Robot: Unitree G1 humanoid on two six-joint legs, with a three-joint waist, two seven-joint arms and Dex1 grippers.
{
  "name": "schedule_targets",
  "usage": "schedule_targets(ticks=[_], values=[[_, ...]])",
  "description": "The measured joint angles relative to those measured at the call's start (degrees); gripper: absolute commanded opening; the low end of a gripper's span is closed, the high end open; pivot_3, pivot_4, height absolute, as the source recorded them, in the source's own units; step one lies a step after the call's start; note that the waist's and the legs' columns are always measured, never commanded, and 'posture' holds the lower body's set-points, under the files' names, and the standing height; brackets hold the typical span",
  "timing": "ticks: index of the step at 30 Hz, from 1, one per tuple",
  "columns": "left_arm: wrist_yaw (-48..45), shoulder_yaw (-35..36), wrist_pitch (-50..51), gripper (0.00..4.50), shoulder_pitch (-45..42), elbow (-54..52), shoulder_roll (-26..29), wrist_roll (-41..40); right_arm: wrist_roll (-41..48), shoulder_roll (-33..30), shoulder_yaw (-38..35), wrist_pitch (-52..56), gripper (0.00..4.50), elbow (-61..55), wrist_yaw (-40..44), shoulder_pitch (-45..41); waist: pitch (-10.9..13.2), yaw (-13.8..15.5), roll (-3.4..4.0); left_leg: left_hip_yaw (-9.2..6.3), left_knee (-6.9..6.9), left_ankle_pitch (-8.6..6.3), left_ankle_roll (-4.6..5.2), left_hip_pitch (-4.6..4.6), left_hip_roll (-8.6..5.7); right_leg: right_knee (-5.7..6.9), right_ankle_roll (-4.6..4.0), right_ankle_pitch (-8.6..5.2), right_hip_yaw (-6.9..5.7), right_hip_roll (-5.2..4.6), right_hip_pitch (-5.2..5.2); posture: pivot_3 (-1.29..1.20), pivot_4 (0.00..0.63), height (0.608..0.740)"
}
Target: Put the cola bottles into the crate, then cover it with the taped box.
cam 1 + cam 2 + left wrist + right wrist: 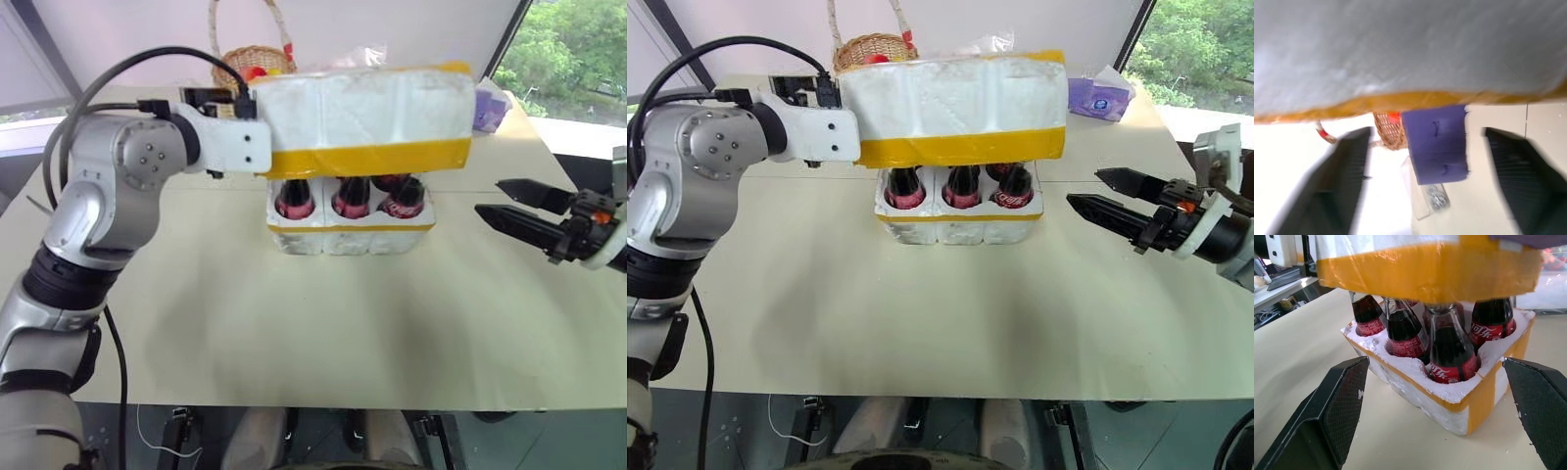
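Now the taped box [362, 117] sits over the cola bottles [1449, 350] in the crate [1484, 396]; my left gripper [1425, 171] and right gripper [1107, 201] are spread, so I should withdraw level without nudging it.

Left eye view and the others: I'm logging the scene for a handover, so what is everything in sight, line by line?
cola bottles: six can be counted, dark with red-and-white labels, standing in the crate's holes; tops hidden under the box.
crate: one, white foam with yellow tape, mid-table.
taped box: one, white foam with a broad yellow band, sitting over the bottle tops, crate rim still exposed below.
wicker basket: one, tan, on the table behind the box, something red inside.
purple packet: one, purple, far right part of the table.
table: one, cream.
left end effector: one, black fingers spread, beside the box's left end.
right end effector: one, black fingers spread, right of the crate, holding nothing.
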Motion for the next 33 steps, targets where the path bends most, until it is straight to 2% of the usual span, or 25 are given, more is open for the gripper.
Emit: schedule_targets(ticks=[9, 19, 22, 27, 29, 33], values=[[0.9, 2.2, -2.8, 4.44, -0.1, -0.3, -0.3, -2.0, -0.7, 0.0, 0.7, -0.6, 4.5, 0.9, 0.6, -0.3, 0.0, 0.0, 0.0, 0.0, 0.0, 0.0, 0.0, 0.01, 0.01, 0.01, 0.0, 0.0, 0.0, 0.01, 0.0, 0.0, 0.15, 0.74], [-7.9, 13.4, 2.6, 4.44, 10.8, -2.7, 6.8, -16.0, -3.5, -1.1, 1.3, -1.3, 4.5, 3.7, 3.6, -1.6, 0.0, -0.3, 0.03, 0.0, -0.01, 0.0, -0.01, 0.08, 0.02, 0.03, -0.01, -0.01, 0.01, 0.02, 0.01, 0.0, 0.15, 0.74], [-10.4, 16.9, 4.4, 4.44, 13.5, -2.6, 6.5, -23.1, -4.3, -1.6, 2.2, -1.8, 4.5, 4.4, 4.5, -2.5, 0.0, 0.0, 0.03, -0.01, 0.0, 0.0, -0.01, 0.09, 0.02, 0.02, -0.01, -0.01, 0.0, 0.01, 0.05, 0.0, 0.15, 0.74], [-17.9, 27.7, 20.0, 4.44, 15.2, 0.9, 1.9, -46.3, -5.3, -2.3, 3.4, -1.8, 4.5, 4.8, 6.5, -3.3, 0.0, -0.2, 0.03, -0.04, 0.01, 0.0, -0.01, 0.1, 0.03, 0.01, -0.01, -0.01, -0.02, 0.03, 0.07, 0.0, 0.15, 0.74], [-21.9, 32.3, 28.3, 4.44, 15.2, 6.8, 3.6, -55.2, -5.3, -2.8, 3.6, -1.8, 4.5, 5.1, 7.4, -3.8, 0.0, -0.9, 0.05, -0.04, -0.02, 0.01, -0.02, 0.16, 0.04, 0.08, -0.01, -0.02, -0.03, 0.06, 0.05, 0.0, 0.15, 0.74], [-28.3, 33.8, 31.4, 4.44, 17.5, 16.0, 9.8, -60.4, -6.4, -5.0, 4.2, -1.9, 4.5, 5.5, 10.2, -3.8, 0.0, -1.8, 0.06, -0.01, -0.09, 0.0, -0.01, 0.27, 0.05, 0.05, -0.01, -0.04, -0.02, 0.05, 0.13, 0.0, 0.15, 0.74]])
